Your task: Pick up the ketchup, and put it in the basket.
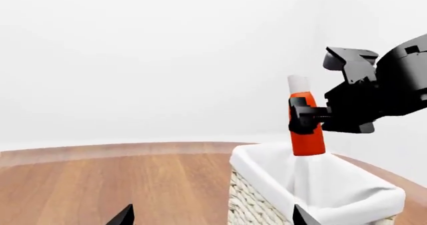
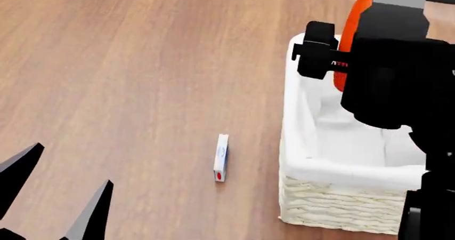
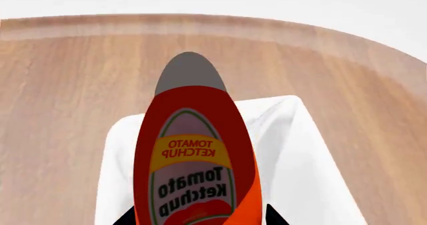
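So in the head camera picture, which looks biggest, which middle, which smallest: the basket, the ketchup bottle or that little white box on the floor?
1. Basket, largest.
2. Ketchup, mostly hidden behind the right gripper, so its rank is a judgement.
3. Little white box, smallest.

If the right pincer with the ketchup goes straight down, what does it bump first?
Probably the basket: the ketchup held in the right pincer hangs over its white cloth lining, so the bottle's bottom should touch there first.

ketchup: top cut off by head view's edge, body mostly behind right arm
basket: right side hidden
small box: print unreadable
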